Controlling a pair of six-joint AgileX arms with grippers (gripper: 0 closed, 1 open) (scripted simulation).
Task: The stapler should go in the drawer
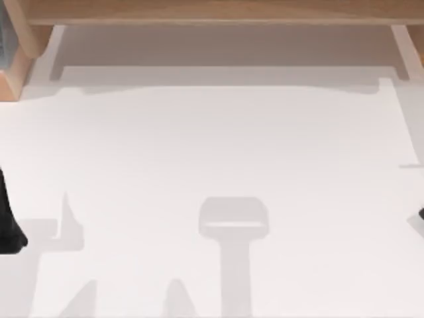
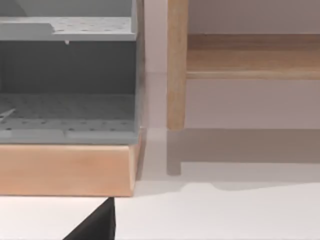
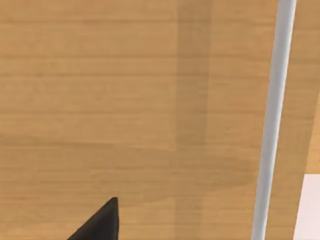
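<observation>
Left black gripper (image 1: 8, 225) at table's left edge, right black gripper (image 1: 420, 215) at right edge — cannot tell finger state. Risk: right gripper fronts pale wooden panel (image 3: 125, 100) with grey metal bar (image 3: 272, 125) — collision likely.

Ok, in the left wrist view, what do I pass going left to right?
Grey perforated shelf unit on its light wooden base → upright light wooden post → horizontal light wooden rail over the white table.
</observation>
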